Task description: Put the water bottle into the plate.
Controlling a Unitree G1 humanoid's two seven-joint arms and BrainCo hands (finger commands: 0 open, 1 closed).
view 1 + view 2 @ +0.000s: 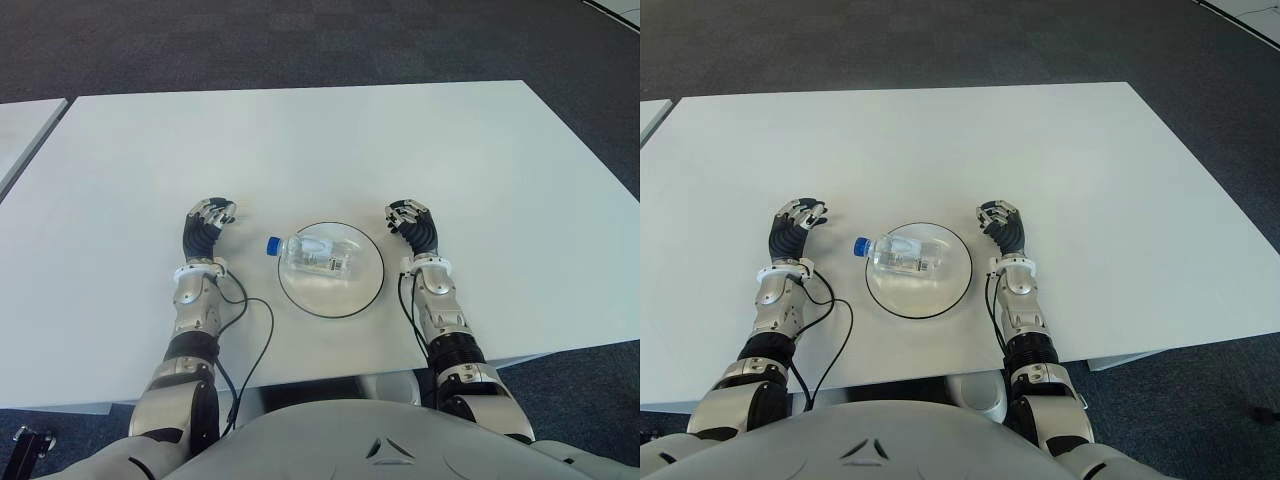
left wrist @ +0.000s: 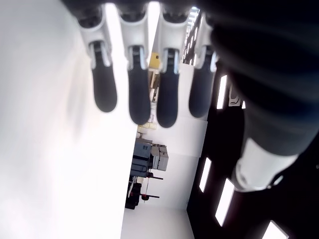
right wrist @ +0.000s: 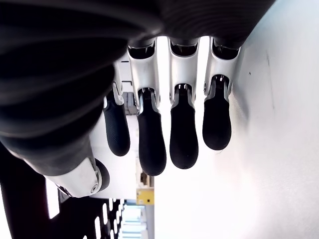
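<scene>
A clear water bottle (image 1: 315, 254) with a blue cap (image 1: 272, 244) lies on its side in the round white plate (image 1: 365, 283) with a dark rim; its capped neck sticks out past the plate's left edge. My left hand (image 1: 208, 222) shows left of the plate and my right hand (image 1: 410, 220) right of it, each a short way from the rim. Both wrist views show relaxed, slightly curled fingers (image 2: 134, 94) (image 3: 182, 129) holding nothing.
The plate sits near the front of a large white table (image 1: 320, 150). A black cable (image 1: 250, 340) loops beside my left forearm. A second white table edge (image 1: 25, 125) shows at far left, with dark carpet beyond.
</scene>
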